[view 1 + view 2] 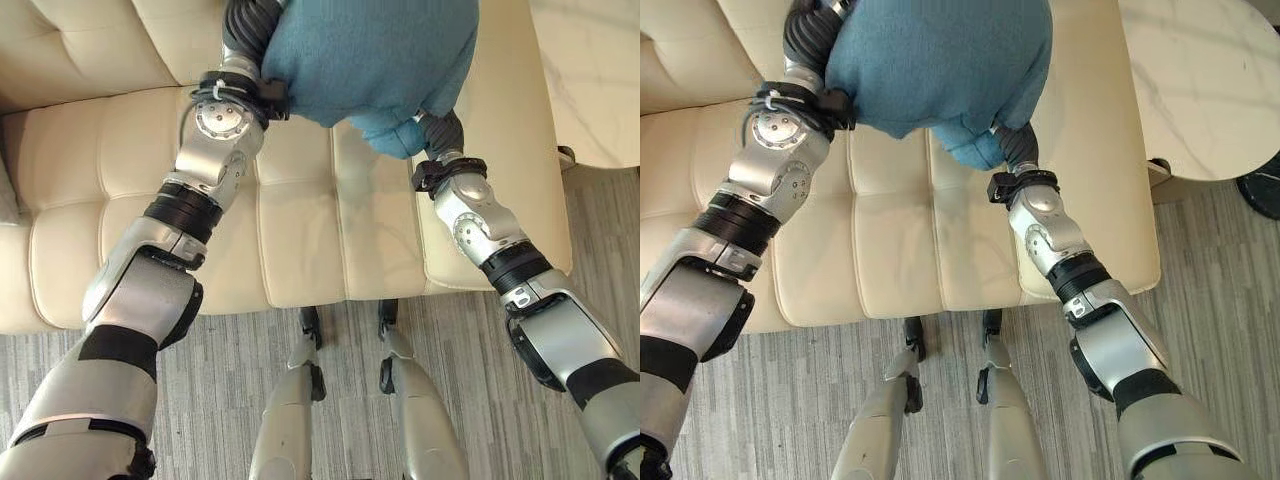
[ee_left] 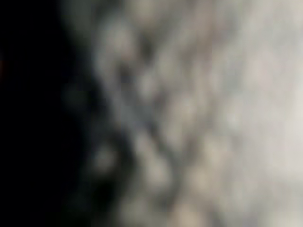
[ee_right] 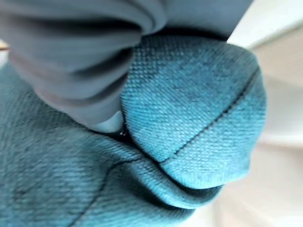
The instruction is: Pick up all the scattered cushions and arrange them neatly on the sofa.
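Observation:
A blue-teal cushion [image 1: 370, 50] hangs above the cream sofa's seat [image 1: 300, 230], close to the backrest, held between my two hands. My left hand [image 1: 250, 30] presses against the cushion's left side, with just its dark ribbed cover showing. My right hand [image 1: 440, 130] is tucked under the cushion's lower right corner, which bulges out beside it [image 3: 189, 109]. The cushion hides the rest of both hands. The left wrist view has blurred fabric pressed right up to it.
A white marble-topped table [image 1: 1200, 80] stands close to the sofa's right end. Grey carpet [image 1: 250, 330] runs along the sofa's front edge. The seat [image 1: 890, 230] under the cushion is bare, but a grey cushion sits further left.

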You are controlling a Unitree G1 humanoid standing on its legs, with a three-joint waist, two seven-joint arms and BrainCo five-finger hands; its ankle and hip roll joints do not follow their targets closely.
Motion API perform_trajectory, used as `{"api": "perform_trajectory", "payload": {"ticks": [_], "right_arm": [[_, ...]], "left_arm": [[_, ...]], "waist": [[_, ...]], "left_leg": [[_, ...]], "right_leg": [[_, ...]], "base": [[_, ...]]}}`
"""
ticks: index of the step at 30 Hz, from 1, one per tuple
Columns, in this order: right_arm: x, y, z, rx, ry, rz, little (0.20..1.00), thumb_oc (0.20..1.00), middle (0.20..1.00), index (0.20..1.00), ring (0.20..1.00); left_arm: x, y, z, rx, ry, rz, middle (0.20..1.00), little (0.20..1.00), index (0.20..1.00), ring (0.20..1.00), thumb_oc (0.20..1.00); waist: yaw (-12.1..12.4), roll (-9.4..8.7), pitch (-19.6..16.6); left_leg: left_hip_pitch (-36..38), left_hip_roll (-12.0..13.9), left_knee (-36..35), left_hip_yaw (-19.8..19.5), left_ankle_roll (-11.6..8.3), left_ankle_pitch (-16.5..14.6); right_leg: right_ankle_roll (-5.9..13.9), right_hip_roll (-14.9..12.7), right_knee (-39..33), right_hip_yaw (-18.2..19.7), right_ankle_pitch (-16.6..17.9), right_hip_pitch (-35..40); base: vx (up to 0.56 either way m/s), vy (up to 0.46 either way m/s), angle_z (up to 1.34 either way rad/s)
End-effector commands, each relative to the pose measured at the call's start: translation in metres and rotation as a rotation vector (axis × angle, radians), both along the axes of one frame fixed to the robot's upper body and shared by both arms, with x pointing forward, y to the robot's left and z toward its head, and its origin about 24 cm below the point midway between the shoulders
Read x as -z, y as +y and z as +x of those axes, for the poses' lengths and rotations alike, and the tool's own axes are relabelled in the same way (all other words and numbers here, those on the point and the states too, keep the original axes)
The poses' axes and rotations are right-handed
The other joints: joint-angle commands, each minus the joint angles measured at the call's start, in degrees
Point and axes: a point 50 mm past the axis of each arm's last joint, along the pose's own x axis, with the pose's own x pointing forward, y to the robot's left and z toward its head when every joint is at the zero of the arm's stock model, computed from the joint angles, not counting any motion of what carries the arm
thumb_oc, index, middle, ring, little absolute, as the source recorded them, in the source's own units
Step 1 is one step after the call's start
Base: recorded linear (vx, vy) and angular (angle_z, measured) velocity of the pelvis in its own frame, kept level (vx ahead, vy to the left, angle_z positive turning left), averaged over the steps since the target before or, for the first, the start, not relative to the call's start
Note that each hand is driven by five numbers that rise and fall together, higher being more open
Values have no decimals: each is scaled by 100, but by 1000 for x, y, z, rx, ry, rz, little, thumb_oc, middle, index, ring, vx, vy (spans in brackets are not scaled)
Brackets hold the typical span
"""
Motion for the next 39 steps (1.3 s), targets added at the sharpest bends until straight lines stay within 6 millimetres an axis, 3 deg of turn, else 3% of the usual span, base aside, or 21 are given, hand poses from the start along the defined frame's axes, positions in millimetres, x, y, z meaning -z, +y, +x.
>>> {"api": "perform_trajectory", "payload": {"ticks": [1,4,6,8,11,12,13,15,16,17,18,20,21,22,24,27,32,36,39], "right_arm": [[-128,77,-39,-154,-524,-65,1000,1000,1000,1000,1000],[-133,69,-29,6,-520,-187,1000,1000,1000,1000,1000],[-127,63,-22,80,-495,-271,1000,1000,1000,1000,1000],[-120,54,-16,134,-463,-296,1000,1000,1000,1000,1000],[-80,20,5,284,-273,-416,1000,1000,1000,1000,1000],[-72,12,8,302,-234,-440,1000,1000,1000,1000,1000],[-55,-10,14,348,-144,-472,1000,1000,1000,1000,1000],[-3,-63,16,415,64,-347,1000,1000,1000,1000,1000],[36,-91,9,461,167,-234,1000,1000,1000,1000,1000],[66,-108,1,495,243,-175,1000,1000,1000,1000,1000],[83,-116,-5,508,286,-169,1000,1000,1000,1000,1000],[148,-136,-33,526,445,-155,1000,1000,1000,1000,1000],[167,-137,-43,515,486,-132,1000,1000,1000,1000,1000],[204,-136,-65,487,576,-105,1000,1000,1000,1000,1000],[263,-121,-109,397,729,-47,1000,1000,1000,1000,1000],[299,-117,-151,295,858,-156,1000,1000,1000,1000,1000],[310,-115,-176,262,882,-156,1000,1000,1000,1000,1000],[317,-111,-206,254,891,-51,1000,1000,1000,1000,1000],[317,-106,-208,255,879,2,1000,1000,1000,1000,1000]], "left_arm": [[-31,-38,-13,-66,-198,174,1000,1000,1000,1000,1000],[-41,-27,-9,-347,-251,294,1000,1000,1000,1000,1000],[-33,7,0,-532,-181,374,1000,1000,1000,1000,1000],[-27,26,3,-612,-138,399,1000,1000,1000,1000,1000],[9,79,9,-706,82,364,1000,1000,1000,1000,1000],[14,86,9,-707,115,364,1000,1000,1000,1000,1000],[33,109,8,-710,219,352,1000,1000,1000,1000,1000],[98,164,-7,-702,450,243,1000,1000,1000,1000,1000],[145,192,-23,-700,575,102,1000,1000,1000,1000,1000],[177,207,-38,-701,650,0,1000,1000,1000,1000,1000],[195,214,-47,-700,688,-65,1000,1000,1000,1000,1000],[260,228,-83,-710,837,-185,1000,1000,1000,1000,1000],[281,227,-94,-706,888,-198,1000,1000,1000,1000,1000],[318,222,-117,-694,984,-215,1000,1000,1000,1000,1000],[381,191,-156,-610,1159,-210,1000,1000,1000,1000,1000],[423,155,-191,-503,1298,-128,1000,1000,1000,1000,1000],[434,131,-207,-427,1306,-57,1000,1000,1000,1000,1000],[423,114,-220,-318,1238,-53,1000,1000,1000,1000,1000],[416,117,-221,-298,1214,-36,1000,1000,1000,1000,1000]], "waist": [[132,-229,-317],[216,-308,-179],[254,-366,-104],[268,-391,-61],[301,-454,50],[299,-454,68],[297,-459,103],[280,-403,122],[253,-385,101],[229,-392,86],[221,-370,5],[189,-403,-149],[177,-403,-216],[152,-405,-364],[66,-385,-726],[-5,-351,-1178],[-32,-350,-1462],[-60,-466,-1525],[-91,-546,-1347]], "left_leg": [[-14,-44,718,-379,-166,-1202],[-293,-97,652,-473,-169,-1108],[-314,-117,541,-496,-166,-1033],[-311,-128,503,-510,-162,-998],[-136,-141,384,-529,-144,-940],[-83,-137,371,-520,-142,-936],[19,-133,363,-499,-142,-940],[260,-131,360,-440,-136,-987],[406,-133,357,-415,-126,-1029],[456,-154,352,-356,-85,-913],[622,-132,307,-399,-116,-1073],[953,-142,210,-307,-67,-977],[1122,-137,133,-290,-66,-979],[1402,-121,1,-256,-61,-974],[1985,-136,-291,-211,-33,-952],[2603,-172,-598,-104,-8,-925],[3049,-212,-661,-50,54,-1044],[3332,-273,-661,-74,147,-1150],[3199,-260,-661,21,172,-1102]], "right_leg": [[586,-388,696,100,-1306,185],[589,-388,622,55,-1267,-18],[588,-375,560,31,-1254,-42],[586,-367,541,9,-1236,-25],[560,-338,443,-34,-1185,164],[555,-332,431,-45,-1176,214],[551,-315,397,-49,-1154,317],[514,-303,358,-24,-1145,529],[494,-283,344,-8,-1169,662],[448,-300,315,-40,-1047,719],[478,-266,303,-9,-1185,864],[453,-295,214,-83,-1074,1191],[463,-289,173,-81,-1074,1337],[497,-301,93,-99,-1066,1600],[567,-298,-93,-110,-1041,2111],[650,-297,-341,-93,-990,2619],[683,-299,-389,-34,-1053,3035],[720,-335,-260,-12,-1115,3273],[819,-347,-214,100,-780,2983]], "base": [[-23,-91,15],[1,-89,26],[16,-65,26],[1,-27,4],[-6,10,14],[-13,36,13],[-8,75,9],[12,121,-16],[-50,121,-29],[49,86,-19],[-23,43,-10],[71,45,-2],[168,79,-2],[212,103,-8],[196,141,-14],[58,166,-13],[11,100,-20],[-14,145,-9],[-179,20,-2]]}}
